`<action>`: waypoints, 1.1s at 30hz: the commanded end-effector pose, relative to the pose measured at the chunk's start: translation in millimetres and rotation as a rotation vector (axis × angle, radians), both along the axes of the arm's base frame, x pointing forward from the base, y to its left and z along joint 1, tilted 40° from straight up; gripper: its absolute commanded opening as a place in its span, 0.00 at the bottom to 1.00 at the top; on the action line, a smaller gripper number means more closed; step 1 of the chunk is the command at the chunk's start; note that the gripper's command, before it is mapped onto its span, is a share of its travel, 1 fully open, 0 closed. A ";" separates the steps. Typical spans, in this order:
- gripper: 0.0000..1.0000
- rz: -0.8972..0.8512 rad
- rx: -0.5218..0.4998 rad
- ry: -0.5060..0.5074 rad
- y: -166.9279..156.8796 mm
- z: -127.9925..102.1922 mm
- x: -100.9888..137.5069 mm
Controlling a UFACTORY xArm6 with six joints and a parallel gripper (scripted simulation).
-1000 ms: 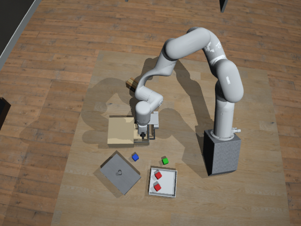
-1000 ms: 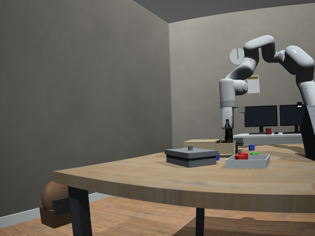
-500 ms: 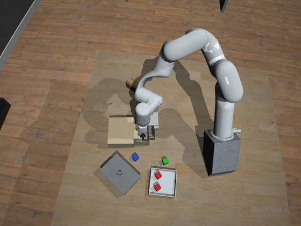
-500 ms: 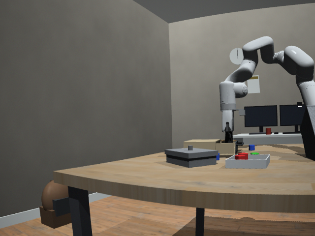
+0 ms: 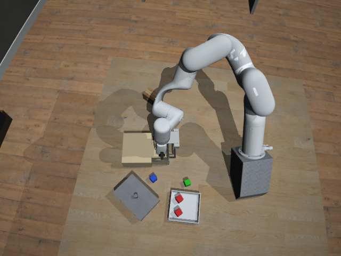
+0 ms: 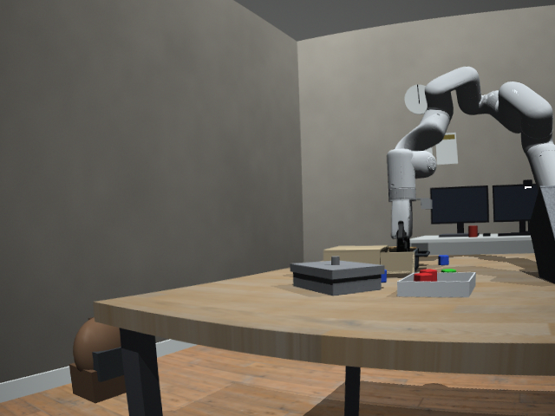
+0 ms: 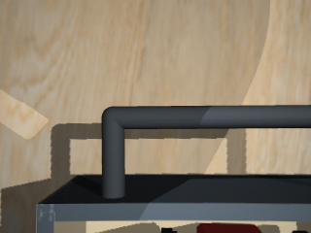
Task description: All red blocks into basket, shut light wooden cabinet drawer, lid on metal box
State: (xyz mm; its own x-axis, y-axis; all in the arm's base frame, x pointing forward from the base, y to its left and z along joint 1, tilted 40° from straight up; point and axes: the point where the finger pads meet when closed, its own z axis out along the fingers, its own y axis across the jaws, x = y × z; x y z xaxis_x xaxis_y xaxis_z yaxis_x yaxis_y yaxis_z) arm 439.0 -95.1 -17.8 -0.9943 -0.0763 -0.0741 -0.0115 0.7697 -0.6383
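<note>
The light wooden cabinet (image 5: pixel 136 149) has its drawer (image 5: pixel 163 157) pulled out to the right. My gripper (image 5: pixel 161 155) points straight down into the open drawer, with its fingers open; it also shows in the side view (image 6: pixel 401 242). In the wrist view the drawer's dark handle (image 7: pixel 194 118) fills the middle. A red block (image 7: pixel 221 227) lies in shadow inside the drawer at the bottom edge, mostly cut off. The white basket (image 5: pixel 184 206) holds two red blocks (image 5: pixel 179 198) (image 5: pixel 178 212). The metal box (image 5: pixel 136 196) has its lid on.
A blue block (image 5: pixel 153 178) and a green block (image 5: pixel 187 182) lie on the table between the cabinet and the basket. A small brown box (image 5: pixel 149 95) sits behind the arm. The robot's base (image 5: pixel 251 176) stands to the right.
</note>
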 end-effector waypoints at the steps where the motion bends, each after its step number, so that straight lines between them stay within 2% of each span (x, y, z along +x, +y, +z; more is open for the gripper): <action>1: 0.57 0.001 0.001 -0.003 -1.2 -1.4 1.5; 30: 0.57 0.001 0.001 -0.003 -4.3 -5.2 2.1; 31: 0.00 0.001 0.001 -0.003 -4.3 -5.2 2.1; 33: 0.00 0.001 0.001 -0.003 -4.3 -5.2 2.1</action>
